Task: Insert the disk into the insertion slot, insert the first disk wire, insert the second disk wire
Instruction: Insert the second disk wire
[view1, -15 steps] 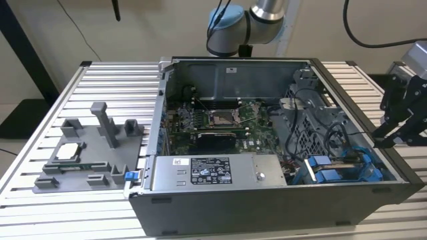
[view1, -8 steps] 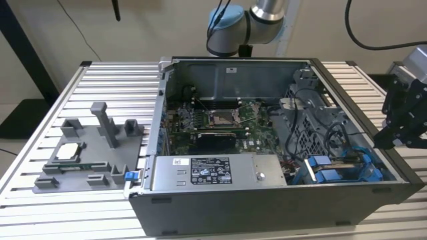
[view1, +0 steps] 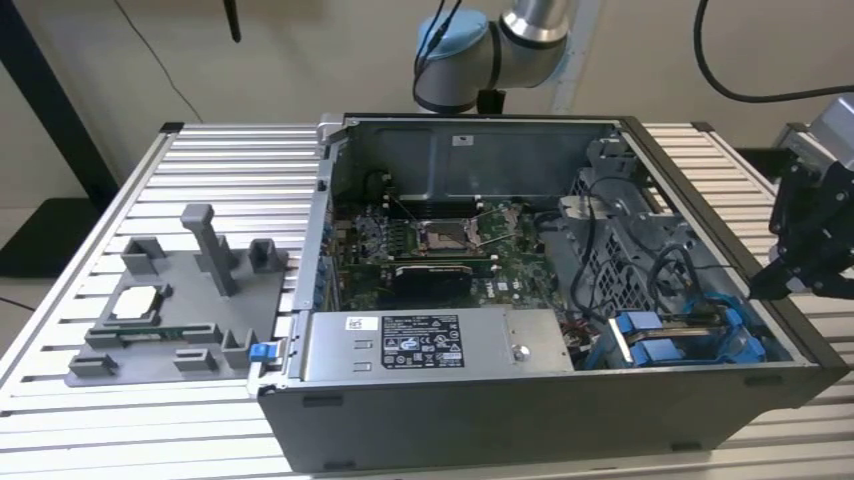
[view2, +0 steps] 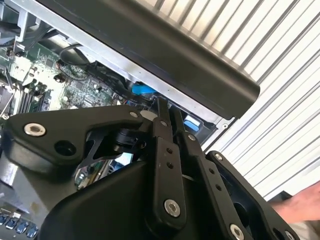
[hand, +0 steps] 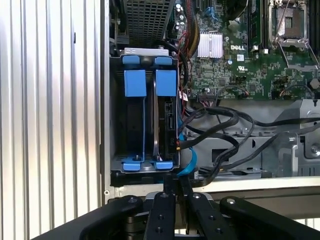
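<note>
Currently pincer (hand: 176, 186) narrow, jaws near-touching, nothing seen between, above case wall (hand: 225, 186). Disk (hand: 167, 115) seated in insertion slot (hand: 113, 115). Risk: blue cable (hand: 189, 159) and black wires (hand: 225, 120) crowd connector end; snag or misplug likely.

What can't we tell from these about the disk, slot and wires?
First wrist view: in the insertion slot, where the blue cable meets the disk is too small, crowded by black cables.
Second wrist view: the gripper covers most of the slot; a hand is cut by the edge.
Exterior view: the gripper runs off the picture's edge.
</note>
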